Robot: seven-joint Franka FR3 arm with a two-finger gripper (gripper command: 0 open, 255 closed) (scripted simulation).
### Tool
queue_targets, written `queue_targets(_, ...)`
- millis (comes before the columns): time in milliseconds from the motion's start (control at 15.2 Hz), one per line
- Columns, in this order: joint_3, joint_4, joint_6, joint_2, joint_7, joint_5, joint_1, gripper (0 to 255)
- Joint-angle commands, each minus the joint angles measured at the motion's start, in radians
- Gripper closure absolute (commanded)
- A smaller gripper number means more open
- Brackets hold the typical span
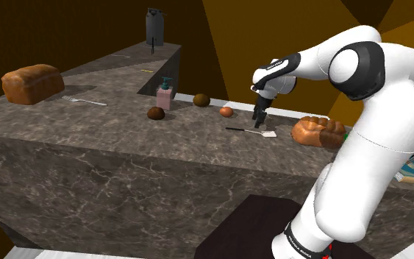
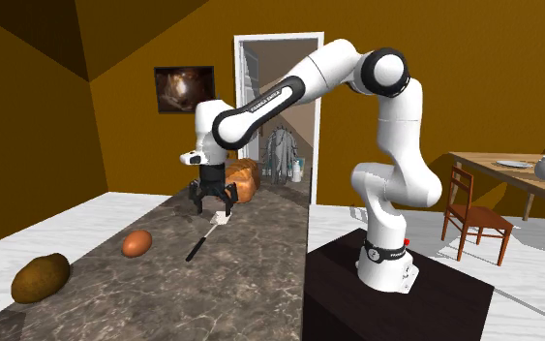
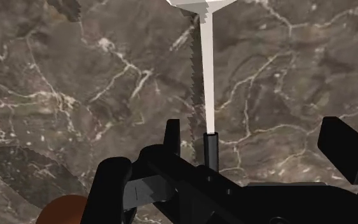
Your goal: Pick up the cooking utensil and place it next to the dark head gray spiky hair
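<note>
On the dark, white-veined marble counter, between a small orange egg-shaped thing and a crusty brown loaf, lies the spatula, with a flat white blade, a thin white shaft and a black handle. The gripper hovers over it, fingers spread, seemingly touching nothing. The wrist view shows shaft meeting handle between them, and the second exterior view adds a wooden chair.

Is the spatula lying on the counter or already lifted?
Lying flat, not lifted. The spatula rests on the counter; the open gripper hovers above, not touching it.
</note>
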Motion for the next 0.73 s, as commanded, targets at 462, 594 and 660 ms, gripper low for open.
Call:
queue_targets(462,0.032,0.024,0.079,0.173,-0.167,0.169,-0.048,0)
queue_targets(594,0.035,0.022,0.085,0.179,-0.171,0.176,-0.05,0)
queue_targets(660,0.035,0.022,0.085,0.179,-0.171,0.176,-0.05,0)
